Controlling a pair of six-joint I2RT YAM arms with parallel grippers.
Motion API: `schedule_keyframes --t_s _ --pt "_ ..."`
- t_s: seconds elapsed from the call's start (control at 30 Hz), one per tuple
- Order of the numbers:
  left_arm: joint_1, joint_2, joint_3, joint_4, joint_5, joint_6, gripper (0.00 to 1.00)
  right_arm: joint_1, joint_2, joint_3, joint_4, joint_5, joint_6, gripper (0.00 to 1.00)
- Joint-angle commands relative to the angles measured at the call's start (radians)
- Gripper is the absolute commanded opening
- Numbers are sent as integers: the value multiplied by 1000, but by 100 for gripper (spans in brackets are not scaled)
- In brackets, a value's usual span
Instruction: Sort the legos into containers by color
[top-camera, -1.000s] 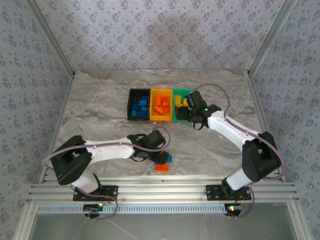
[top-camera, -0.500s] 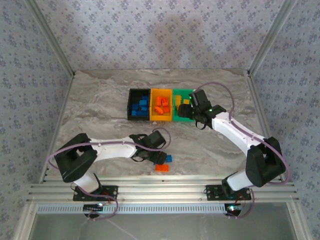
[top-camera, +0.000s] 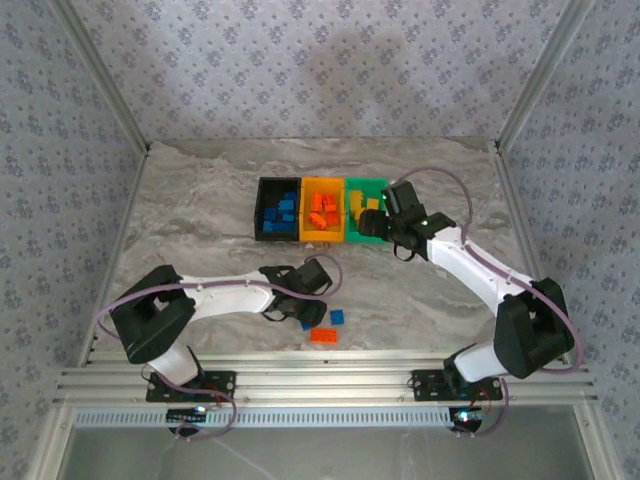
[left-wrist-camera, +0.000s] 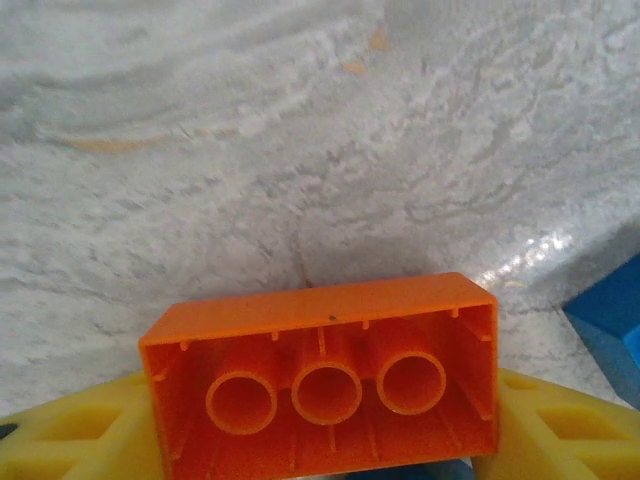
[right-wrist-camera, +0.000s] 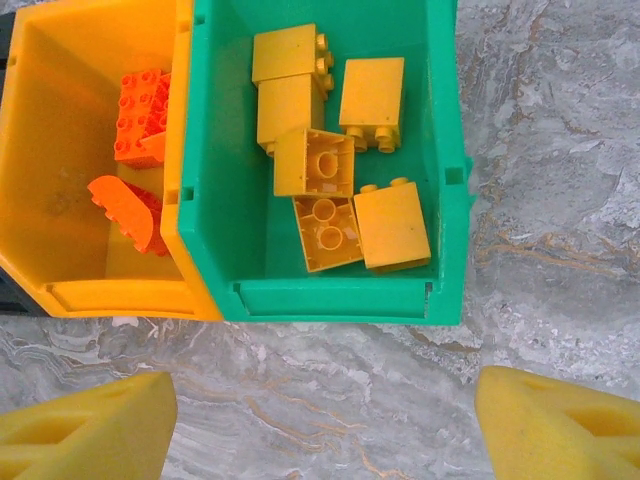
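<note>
An orange lego (left-wrist-camera: 325, 385) lies underside up on the table, its three tubes facing the left wrist camera. My left gripper (left-wrist-camera: 320, 432) is closing on it, a yellow pad at each end. In the top view that gripper (top-camera: 316, 326) is low at the table's near middle, with the orange lego (top-camera: 323, 335) at its tips. A blue lego (top-camera: 337, 316) lies just beside it. My right gripper (right-wrist-camera: 325, 430) hangs open and holds nothing, over bare table just in front of the green container (right-wrist-camera: 330, 298). Several yellow legos (right-wrist-camera: 300, 105) lie in that container.
The three joined containers stand at the table's far middle: black (top-camera: 260, 210) with blue legos (top-camera: 284, 210), yellow-orange (top-camera: 322, 237) with orange legos (right-wrist-camera: 140, 115), then green (top-camera: 362, 183). Aluminium frame posts and patterned walls ring the marble table (top-camera: 200, 230).
My left gripper's jaws are closing in on the orange lego. The right gripper has hardly moved.
</note>
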Motion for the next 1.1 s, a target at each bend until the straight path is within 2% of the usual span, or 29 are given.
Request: schedule_keyframes --t_s 0.0,0.1,0.23,0.5,0.73,0.8,0.9,1.07 --pt "49 -84 58 -3 -64 39 60 -7 -43 -24 0 -2 13 80" --pt "93 -117 115 -1 -77 68 60 -10 -67 -45 1 -3 17 80" --pt "175 -65 245 29 -59 102 60 -12 -90 -74 -2 -7 25 80" --pt "318 235 618 43 -34 133 59 -9 -133 -131 -22 -13 34 80" --pt "353 480 923 -46 4 124 59 -1 -168 -170 -38 -46 31 80" --pt "352 524 980 -71 16 118 63 2 -169 -178 -41 -66 30 81" --pt "352 555 1035 -98 20 103 77 18 -172 -189 -44 -86 25 81" --pt "337 472 1029 -77 44 80 92 67 -173 -205 -48 -129 22 81"
